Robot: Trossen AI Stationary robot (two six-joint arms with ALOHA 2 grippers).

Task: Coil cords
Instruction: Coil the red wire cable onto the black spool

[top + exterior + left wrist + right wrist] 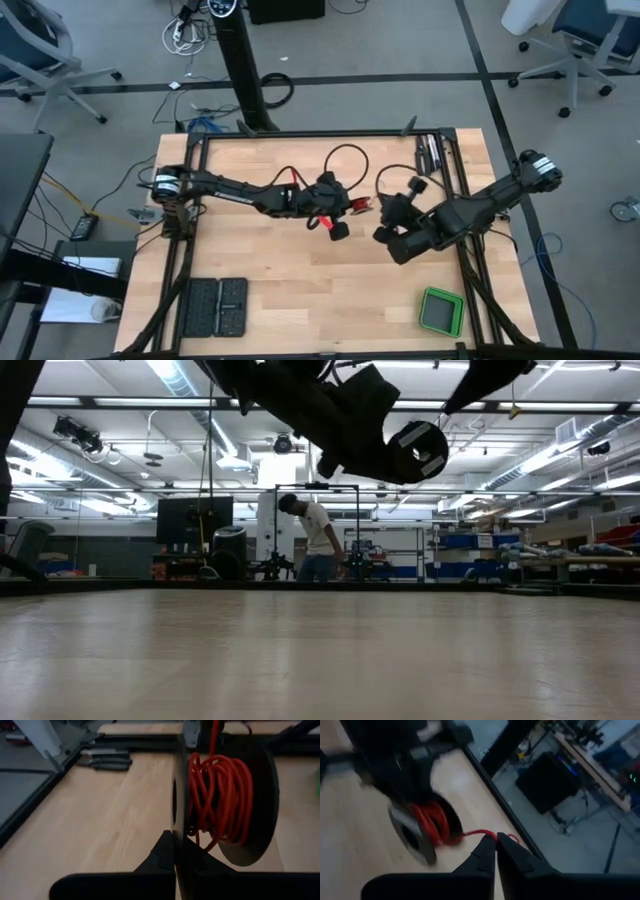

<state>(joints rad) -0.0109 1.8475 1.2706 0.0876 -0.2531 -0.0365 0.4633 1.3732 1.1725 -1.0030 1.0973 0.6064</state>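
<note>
While I hold mid-table: both arms meet above the table [300,300] centre.
Spool [260,795]: my left gripper [175,851], fingers together, clamps its flange.
Cord [436,823]: wound on it; 1 free strand runs toward my right gripper [496,842].
Right gripper: nearer that strand, fingertips nearly together at it; grip uncertain.

A robotics lab: 2 dark jointed robot arms [250,192] over a pale wooden bench [300,280], long ceiling strip lights [190,385], blue-binned metal shelving [470,555], wheeled office chairs [575,45].
</note>
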